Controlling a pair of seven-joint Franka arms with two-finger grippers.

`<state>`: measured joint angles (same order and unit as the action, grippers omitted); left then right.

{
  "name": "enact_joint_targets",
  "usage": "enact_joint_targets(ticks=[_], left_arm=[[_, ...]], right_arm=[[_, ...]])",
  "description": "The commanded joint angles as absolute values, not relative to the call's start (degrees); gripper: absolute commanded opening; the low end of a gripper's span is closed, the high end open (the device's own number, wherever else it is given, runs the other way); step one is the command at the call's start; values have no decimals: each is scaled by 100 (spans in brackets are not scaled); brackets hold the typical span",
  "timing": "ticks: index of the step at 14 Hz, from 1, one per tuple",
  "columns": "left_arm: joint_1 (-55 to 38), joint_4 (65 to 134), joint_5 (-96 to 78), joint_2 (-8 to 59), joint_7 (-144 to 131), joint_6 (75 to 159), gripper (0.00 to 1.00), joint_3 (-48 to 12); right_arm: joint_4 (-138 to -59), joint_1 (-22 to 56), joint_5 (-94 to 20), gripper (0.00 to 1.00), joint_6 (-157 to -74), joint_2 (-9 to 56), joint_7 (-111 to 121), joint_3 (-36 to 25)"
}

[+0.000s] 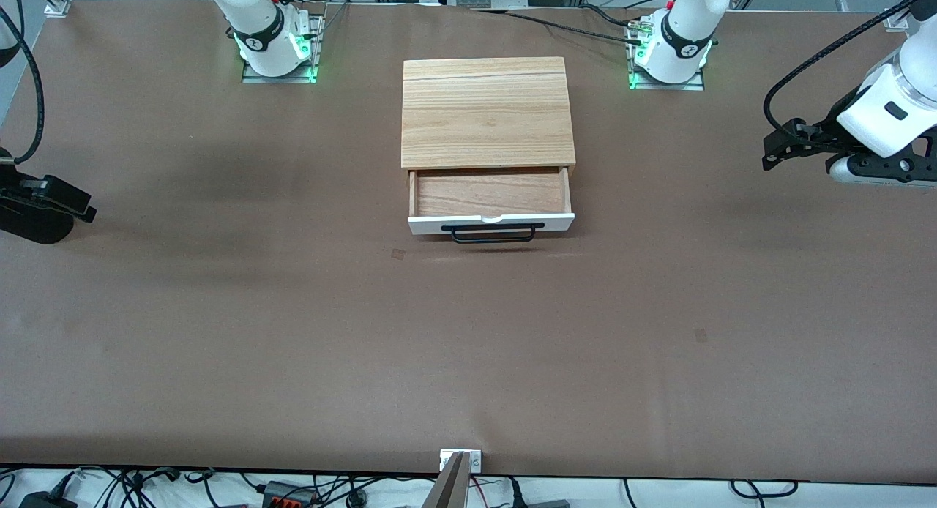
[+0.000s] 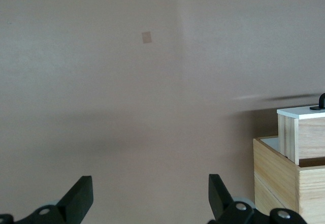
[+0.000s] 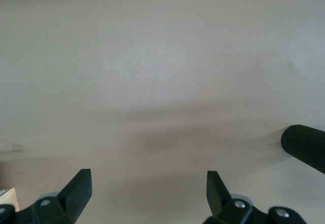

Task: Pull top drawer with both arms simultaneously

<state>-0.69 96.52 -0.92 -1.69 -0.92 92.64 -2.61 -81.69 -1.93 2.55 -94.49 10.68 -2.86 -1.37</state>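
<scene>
The top drawer point(image 1: 491, 192) stands pulled out of the light-wood cabinet point(image 1: 486, 111), its reddish-brown inside showing, with the white front panel and black bar handle point(image 1: 492, 233) toward the front camera. My left gripper point(image 1: 770, 154) hangs open and empty above the table at the left arm's end, well apart from the drawer. In the left wrist view my left gripper point(image 2: 150, 188) is open, with the drawer point(image 2: 303, 135) and the cabinet point(image 2: 277, 176) at the edge. My right gripper point(image 1: 82, 206) is open and empty at the right arm's end; it also shows in the right wrist view point(image 3: 149, 183).
The brown table mat point(image 1: 468, 347) has small darker patches point(image 1: 397, 254). A black ribbed cylinder point(image 3: 304, 146) lies at the edge of the right wrist view. Black cables point(image 1: 29, 91) hang near the right gripper. The arm bases point(image 1: 278, 47) stand along the table's back edge.
</scene>
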Motion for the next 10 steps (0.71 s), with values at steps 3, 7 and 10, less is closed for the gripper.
enact_joint_targets(ticks=[3, 7, 10], left_arm=[[-62, 9747, -150, -290, -79, 9229, 100, -264], [-62, 9747, -149, -290, -70, 9229, 100, -264], [-62, 9747, -158, -290, -62, 9176, 100, -255]], right_arm=[[-9419, -167, 325, 100, -9536, 169, -229, -149], [-9861, -132, 325, 100, -9624, -88, -229, -88], [-9897, -149, 316, 100, -9852, -114, -229, -70]])
